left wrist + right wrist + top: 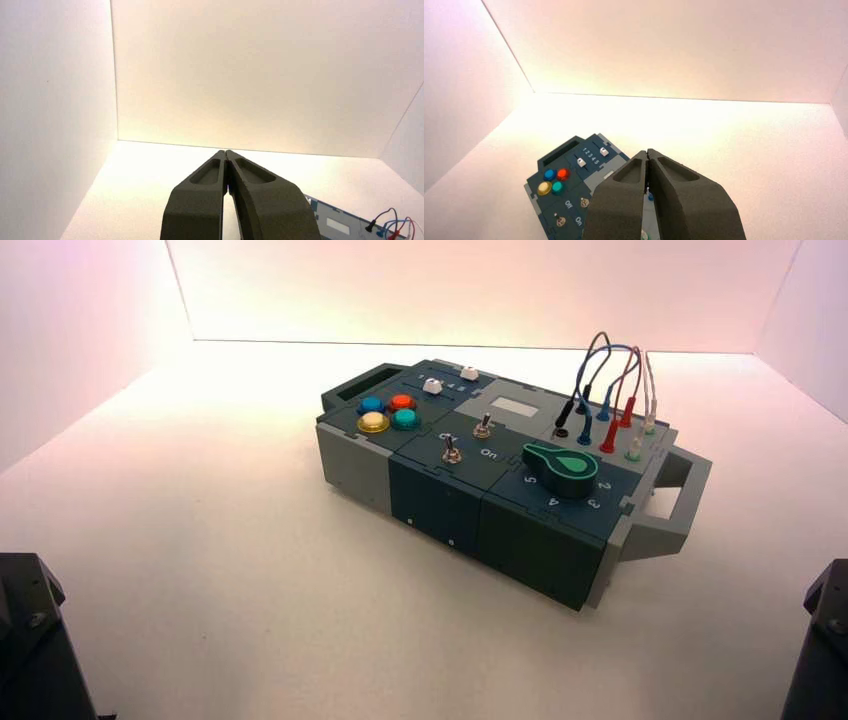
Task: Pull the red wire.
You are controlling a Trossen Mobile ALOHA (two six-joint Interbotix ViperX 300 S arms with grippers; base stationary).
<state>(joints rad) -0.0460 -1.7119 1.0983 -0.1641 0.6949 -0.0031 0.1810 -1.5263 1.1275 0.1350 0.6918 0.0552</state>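
The red wire [609, 434] arches in a loop at the right rear corner of the box [440, 502], with both red plugs seated in sockets. It also shows small in the left wrist view [396, 233], at the edge. In the right wrist view it is hidden behind the fingers. My left gripper [226, 153] is shut and empty, held back from the box at the near left. My right gripper [647, 152] is shut and empty, held back at the near right and facing the box [574, 197]. Both arms are parked at the near corners, far from the wire.
Blue-plugged cables [585, 430] and a black plug [561, 426] stand left of the red wire, and a white cable [650, 405] stands right of it. The box also bears a green knob [560, 466], two toggle switches [452, 450], coloured buttons [388, 412], white sliders [433, 386] and a grey handle [680, 502].
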